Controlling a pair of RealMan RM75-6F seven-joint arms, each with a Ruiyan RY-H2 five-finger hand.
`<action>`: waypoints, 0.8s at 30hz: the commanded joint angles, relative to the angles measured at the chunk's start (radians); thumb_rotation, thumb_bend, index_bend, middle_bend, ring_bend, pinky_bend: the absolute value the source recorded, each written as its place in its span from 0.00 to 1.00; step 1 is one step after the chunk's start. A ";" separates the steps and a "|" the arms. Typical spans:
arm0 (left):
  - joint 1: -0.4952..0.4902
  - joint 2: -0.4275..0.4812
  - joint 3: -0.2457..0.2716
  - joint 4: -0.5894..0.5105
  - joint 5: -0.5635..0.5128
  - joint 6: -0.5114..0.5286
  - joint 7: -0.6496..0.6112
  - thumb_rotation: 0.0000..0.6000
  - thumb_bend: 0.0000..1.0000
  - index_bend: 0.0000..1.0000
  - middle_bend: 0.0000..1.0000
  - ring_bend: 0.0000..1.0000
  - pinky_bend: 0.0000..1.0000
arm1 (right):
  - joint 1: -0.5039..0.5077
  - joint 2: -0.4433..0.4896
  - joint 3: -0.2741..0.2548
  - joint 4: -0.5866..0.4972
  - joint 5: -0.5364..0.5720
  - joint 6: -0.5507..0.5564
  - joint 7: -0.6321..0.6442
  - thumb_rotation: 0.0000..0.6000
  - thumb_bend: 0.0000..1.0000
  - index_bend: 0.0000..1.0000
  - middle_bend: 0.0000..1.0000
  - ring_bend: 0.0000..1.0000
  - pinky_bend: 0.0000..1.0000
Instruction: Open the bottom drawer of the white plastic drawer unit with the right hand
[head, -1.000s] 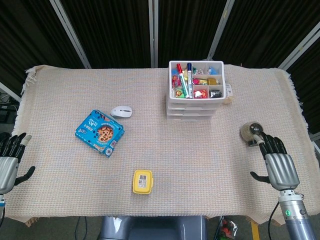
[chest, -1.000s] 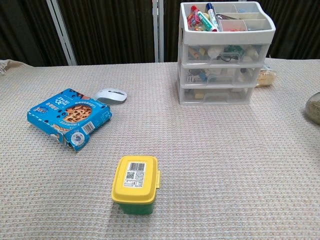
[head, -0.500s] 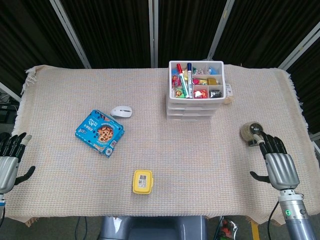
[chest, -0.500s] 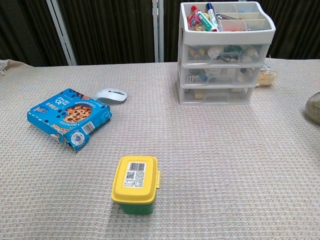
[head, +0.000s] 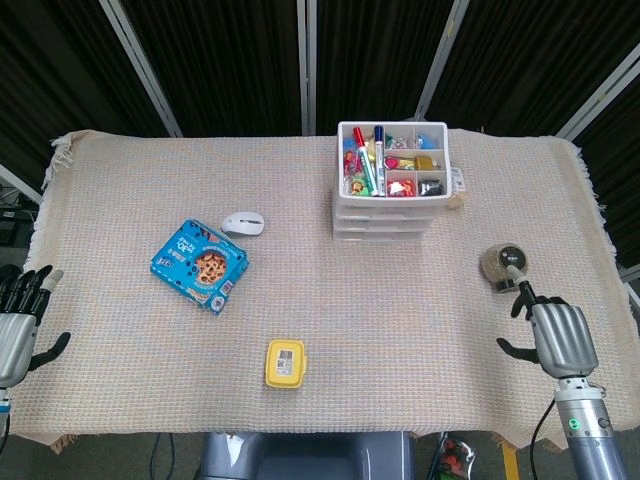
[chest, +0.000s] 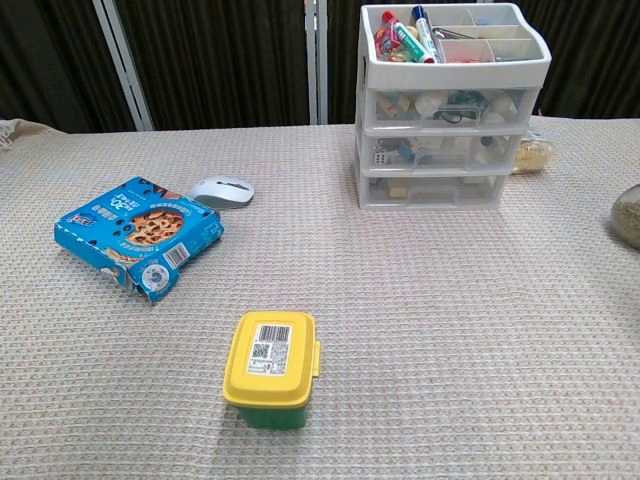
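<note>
Since a second ago, only the right hand (head: 562, 335) has changed: its fingers, which reached up the cloth to touch the round jar (head: 505, 263), are now partly curled in, though one still reaches up to touch the jar, with the thumb sticking out to the left; it holds nothing and rests at the near right edge of the table (head: 420, 300). Everything else sits where it was. At the near left edge, the left hand (head: 17, 328) lies with its fingers spread apart and empty. The white plastic drawer unit (chest: 450, 110) stands at the far side of the table, right of centre, with markers and small items in its open top tray. Its bottom drawer (chest: 433, 189) is flush with the two drawers above it, fully closed, and well apart from the right hand. A blue snack box (chest: 139, 234) lies flat on the left part of the cloth, with a white computer mouse (chest: 221, 190) just beyond its far corner. Near the front edge, a small container with a yellow lid (chest: 272, 367) and green base stands alone, a barcode label on top. In the chest view neither hand appears.
</note>
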 joint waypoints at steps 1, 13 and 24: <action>0.000 0.000 0.000 -0.001 -0.001 0.000 0.001 1.00 0.32 0.00 0.00 0.00 0.00 | 0.021 0.000 0.024 -0.037 0.050 -0.042 0.038 1.00 0.25 0.16 0.84 0.86 0.74; -0.002 0.002 0.000 0.001 0.000 -0.003 -0.005 1.00 0.32 0.00 0.00 0.00 0.00 | 0.219 -0.040 0.212 -0.175 0.564 -0.350 0.230 1.00 0.41 0.16 0.85 0.87 0.75; -0.007 0.004 -0.003 -0.004 -0.006 -0.012 0.001 1.00 0.32 0.00 0.00 0.00 0.00 | 0.373 -0.090 0.349 -0.089 0.989 -0.623 0.490 1.00 0.44 0.18 0.85 0.87 0.75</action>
